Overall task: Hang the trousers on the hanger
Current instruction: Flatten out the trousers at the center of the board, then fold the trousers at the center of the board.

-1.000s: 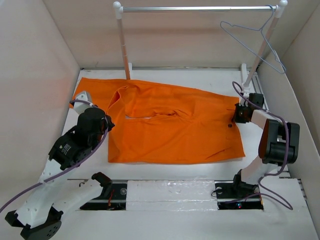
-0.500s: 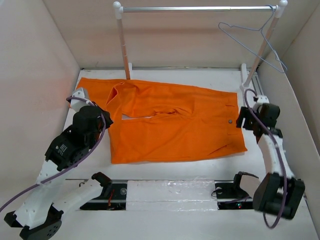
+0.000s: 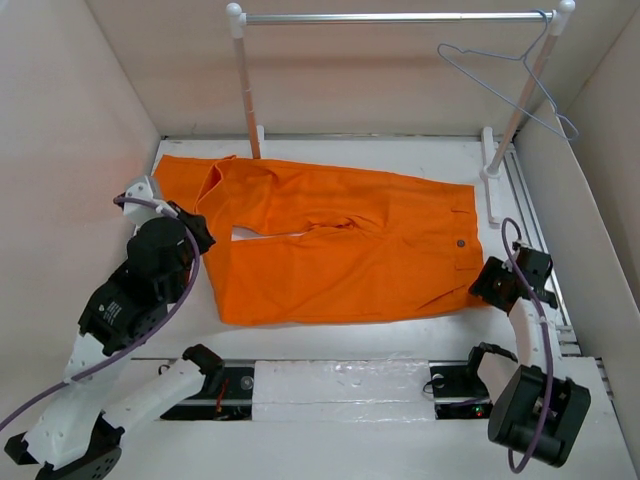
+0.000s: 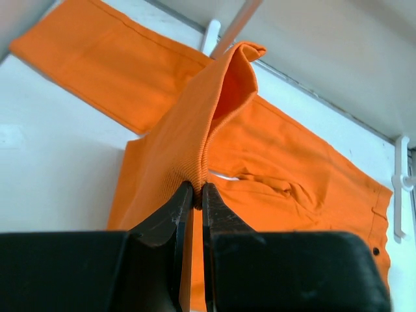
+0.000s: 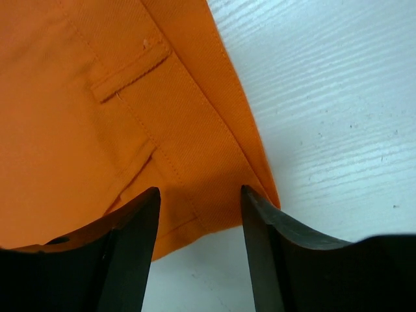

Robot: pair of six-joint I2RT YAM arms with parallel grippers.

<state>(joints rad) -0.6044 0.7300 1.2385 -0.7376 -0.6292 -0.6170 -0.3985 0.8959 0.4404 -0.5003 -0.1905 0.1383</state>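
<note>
Left black gripper [image 4: 194, 190] pinching raised ribbed fold of bright orange soft cloth trousers [image 3: 340, 250], jaws almost closed on it. Right black gripper [image 5: 198, 195] half open, gripping nothing, hovering over stitched waistband corner. Trousers lying spread on white table [image 3: 350, 345]. Thin pale blue-grey triangular wire hanger [image 3: 521, 60] hanging on metal rail [image 3: 390, 17], well apart.
</note>
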